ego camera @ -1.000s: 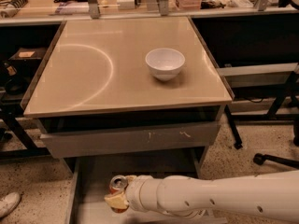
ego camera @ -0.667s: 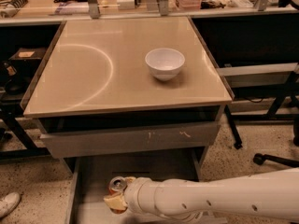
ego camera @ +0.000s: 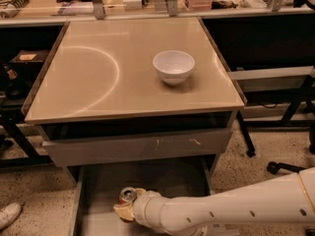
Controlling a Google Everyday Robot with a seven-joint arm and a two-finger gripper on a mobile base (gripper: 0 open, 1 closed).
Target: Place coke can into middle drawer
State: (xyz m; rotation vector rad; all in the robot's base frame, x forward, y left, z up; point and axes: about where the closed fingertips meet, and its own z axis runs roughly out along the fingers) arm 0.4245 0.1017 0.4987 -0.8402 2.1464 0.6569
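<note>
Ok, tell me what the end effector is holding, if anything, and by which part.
The end effector holds the coke can by its red side, below the silver top, low over the floor of the open middle drawer.

Tan cabinet top [ego camera: 98, 92] carries a white bowl [ego camera: 173, 67]; below, the gripper [ego camera: 128, 204] clasps the coke can [ego camera: 128, 195] inside the open middle drawer [ego camera: 162, 181]

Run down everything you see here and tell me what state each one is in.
coke can: upright, held by the tool inside the middle drawer.
tool: shut on the coke can, low at the drawer's front left.
middle drawer: pulled open.
scratched drawer above it: closed.
white bowl: upright on the tabletop, untouched.
</note>
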